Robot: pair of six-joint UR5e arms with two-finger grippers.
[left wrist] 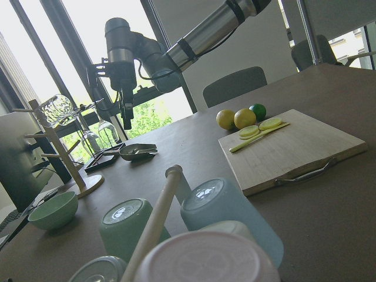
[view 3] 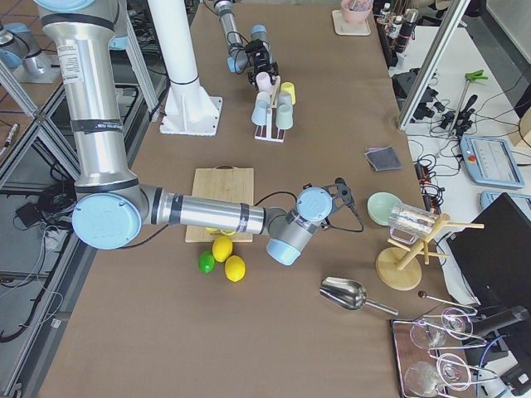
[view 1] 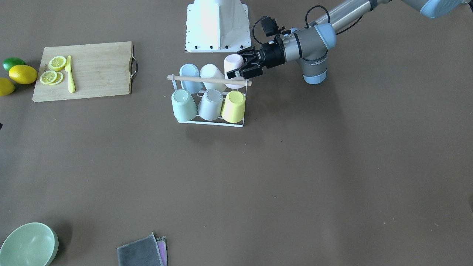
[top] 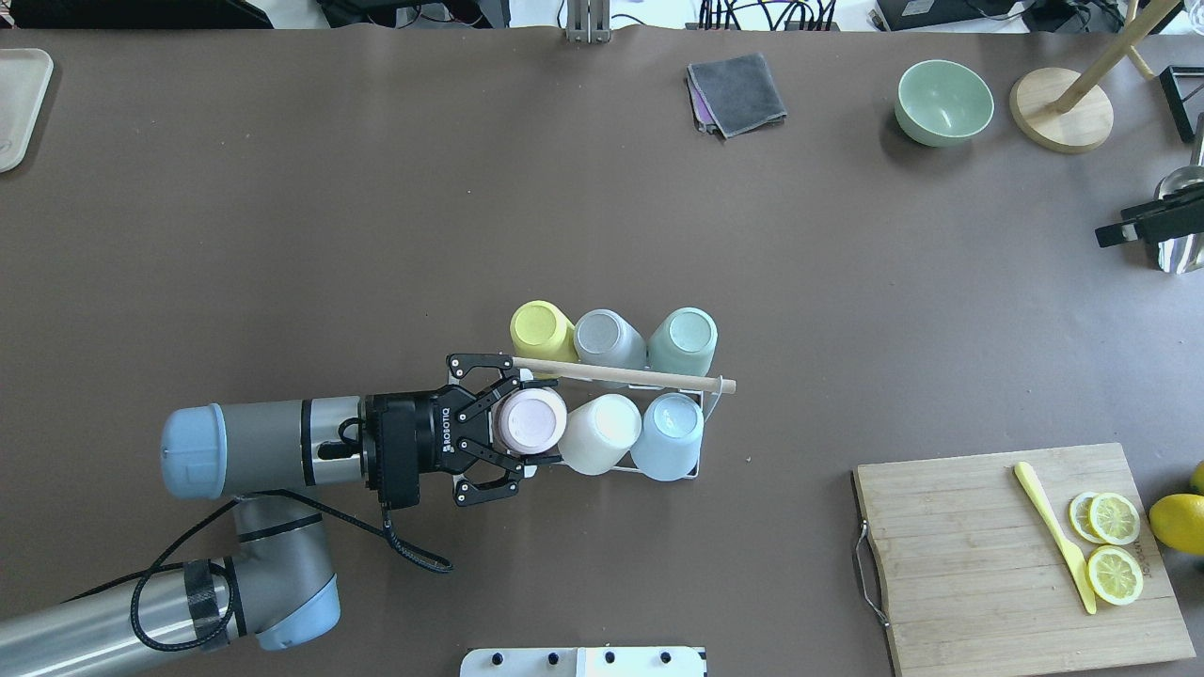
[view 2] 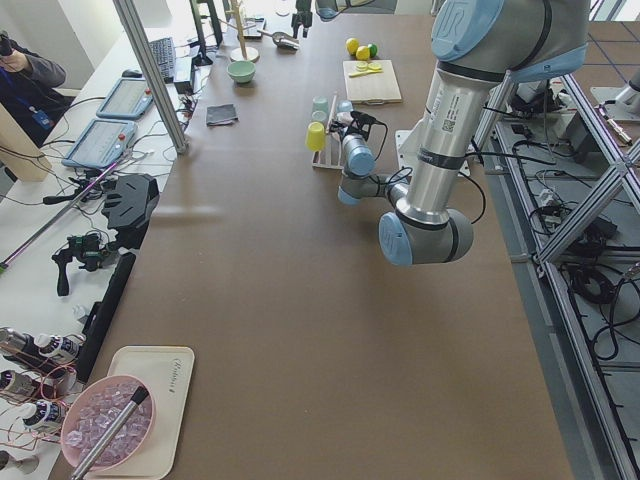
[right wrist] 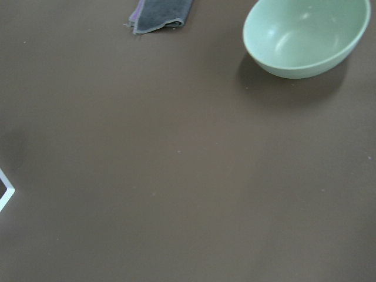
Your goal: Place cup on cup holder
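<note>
The left gripper [top: 514,425] is spread around the pink cup [top: 533,420], which sits upside down between its fingers on the cup holder [view 1: 210,123]. Backing out crookedly could catch the wooden rod [top: 640,377] just beside one finger and tip the holder.

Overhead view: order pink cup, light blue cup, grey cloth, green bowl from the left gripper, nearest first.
1. pink cup, within the open left gripper
2. light blue cup, further right
3. grey cloth, top centre
4. green bowl, top right

wooden rod [top: 621,374] over packed cups [top: 600,434], open table [top: 470,235] all around
</note>
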